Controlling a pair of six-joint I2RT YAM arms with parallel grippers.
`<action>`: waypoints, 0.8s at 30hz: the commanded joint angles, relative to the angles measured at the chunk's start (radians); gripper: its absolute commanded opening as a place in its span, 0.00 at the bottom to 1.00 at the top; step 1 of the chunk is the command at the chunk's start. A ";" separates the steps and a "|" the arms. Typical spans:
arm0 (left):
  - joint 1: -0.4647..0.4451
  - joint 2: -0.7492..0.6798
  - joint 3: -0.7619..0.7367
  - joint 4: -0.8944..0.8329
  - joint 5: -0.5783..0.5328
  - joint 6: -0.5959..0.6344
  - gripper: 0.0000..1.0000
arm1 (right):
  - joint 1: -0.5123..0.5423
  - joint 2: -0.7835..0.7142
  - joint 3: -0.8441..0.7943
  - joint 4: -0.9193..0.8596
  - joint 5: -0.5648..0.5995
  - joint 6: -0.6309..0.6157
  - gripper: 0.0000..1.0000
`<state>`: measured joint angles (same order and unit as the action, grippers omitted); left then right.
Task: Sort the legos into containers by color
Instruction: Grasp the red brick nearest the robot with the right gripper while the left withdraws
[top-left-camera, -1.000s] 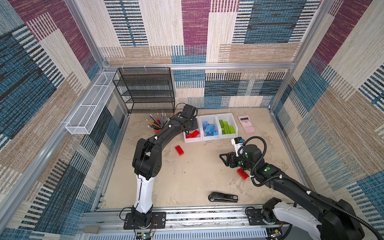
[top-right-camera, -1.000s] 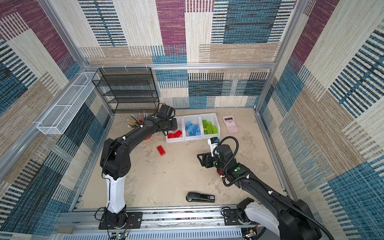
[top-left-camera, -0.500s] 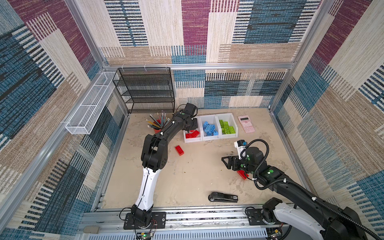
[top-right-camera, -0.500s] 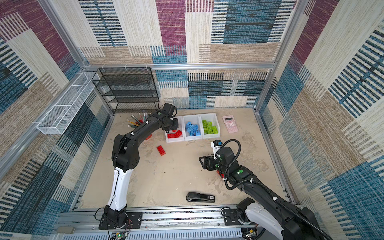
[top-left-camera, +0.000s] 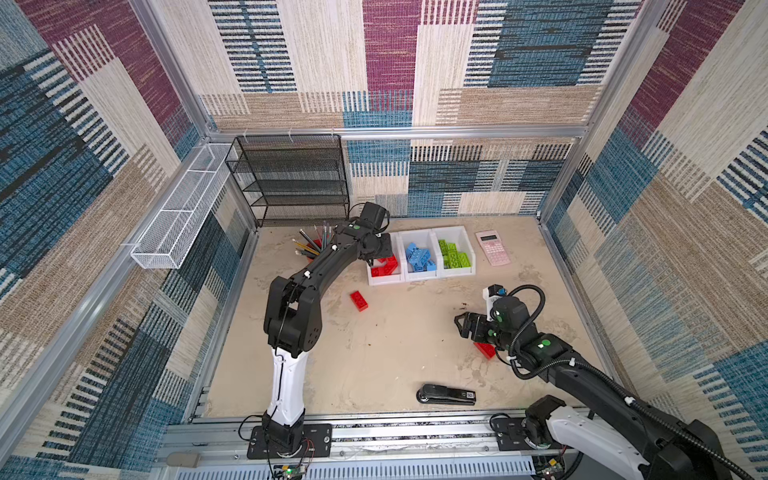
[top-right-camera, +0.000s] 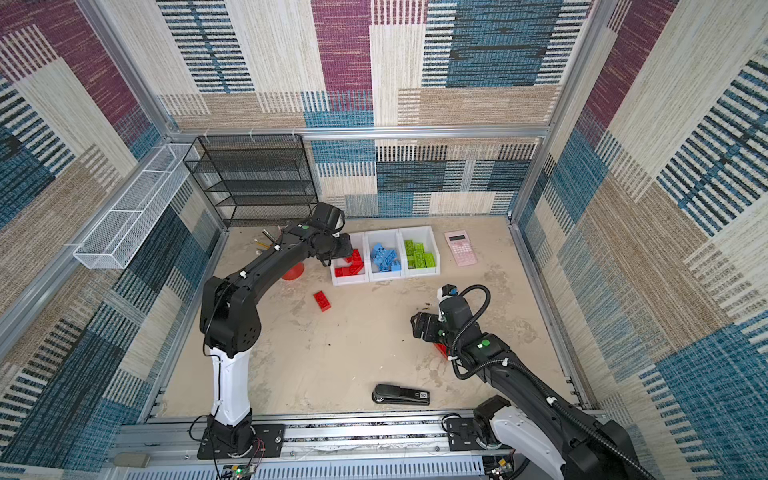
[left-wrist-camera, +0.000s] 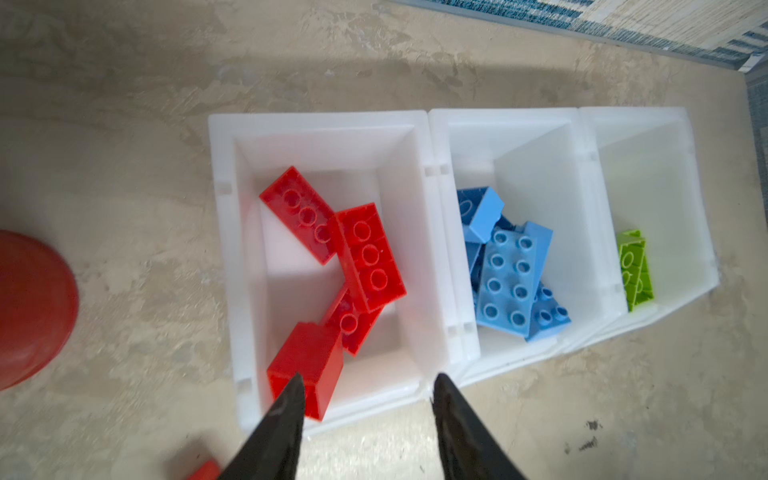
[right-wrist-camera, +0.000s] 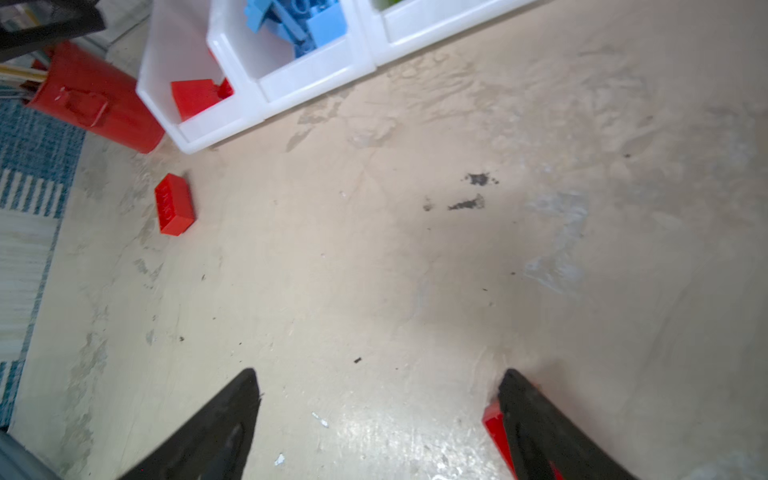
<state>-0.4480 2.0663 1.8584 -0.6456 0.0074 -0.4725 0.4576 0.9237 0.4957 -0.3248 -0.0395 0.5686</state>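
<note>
**Sorting scene.** Three glossy white plastic containers (left-wrist-camera: 316, 120), rectangular and joined in a row, stand at the back of a matte, scuffed beige table (top-left-camera: 395, 353). The left wrist view resolves round studs on the red legos (left-wrist-camera: 365, 253) in the end container, the blue legos (left-wrist-camera: 507, 274) in the middle one and the green legos (left-wrist-camera: 633, 266) in the last.

The left gripper (left-wrist-camera: 368, 388) hangs over the red container with its jaws partly spread, clamping nothing. An upended red brick (left-wrist-camera: 307, 365) stands in the container by one fingertip.

The right gripper (right-wrist-camera: 379, 376) is spread wide over bare table, with a second red lego (right-wrist-camera: 492, 424) just beside one finger. A loose red lego (top-left-camera: 358, 300) lies near the containers.

Only the top views show the pink calculator (top-left-camera: 492, 248) and the black stapler (top-left-camera: 446, 394), whose white label is illegible.
</note>
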 joint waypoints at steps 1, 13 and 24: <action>-0.001 -0.103 -0.133 0.113 0.051 -0.056 0.51 | -0.034 -0.010 -0.022 -0.025 0.039 0.101 0.92; -0.053 -0.486 -0.627 0.347 0.085 -0.154 0.51 | -0.080 -0.025 -0.131 0.033 0.043 0.176 0.93; -0.073 -0.702 -0.877 0.394 0.088 -0.172 0.51 | -0.080 0.001 -0.198 0.078 -0.013 0.158 0.82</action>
<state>-0.5198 1.3968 1.0164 -0.2886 0.0883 -0.6182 0.3775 0.9218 0.3035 -0.2852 -0.0261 0.7250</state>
